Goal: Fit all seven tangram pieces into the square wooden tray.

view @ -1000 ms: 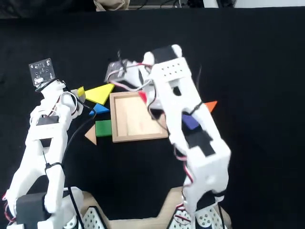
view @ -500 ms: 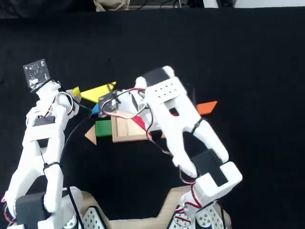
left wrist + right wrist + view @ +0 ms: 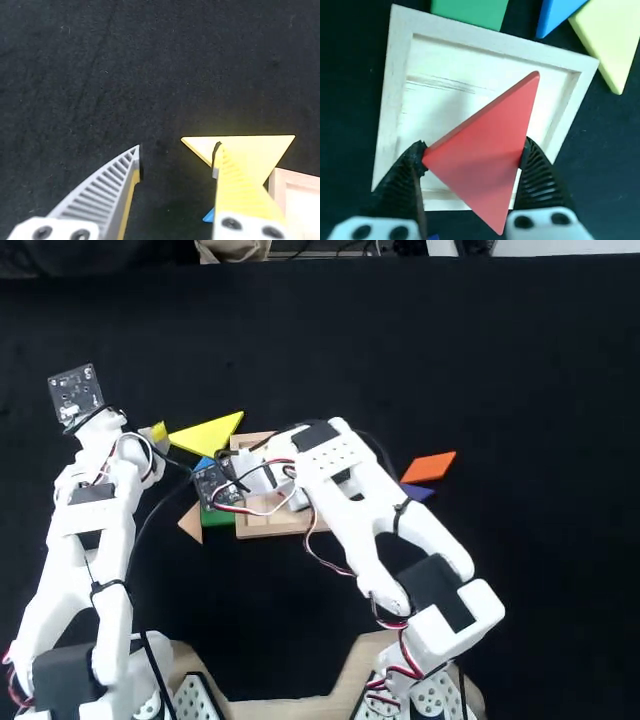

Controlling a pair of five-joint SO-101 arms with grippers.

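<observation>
Black counter (image 3: 500, 360). Right tool (image 3: 472, 150) grips red triangle (image 3: 485, 145), tray (image 3: 400, 75) beneath. Risk: corner overhanging rim could seat tilted. Left tool (image 3: 177, 150) wide, empty.

- A table (image 3: 500, 360) under a black cloth fills the frame of the high view.
- A square wooden tray (image 3: 262, 530) lies flat on it, left of centre.
- A large yellow triangle (image 3: 208, 433) lies just off the tray's upper-left corner.
- A small blue triangle (image 3: 203, 464) lies directly below the yellow one, beside the tray's left rim.
- A green piece (image 3: 208, 518) sits against the tray's lower-left side, with a tan triangle (image 3: 190, 523) just to its left.
- An orange parallelogram (image 3: 430, 467) lies right of centre, with a purple piece (image 3: 415, 493) just below it.
</observation>
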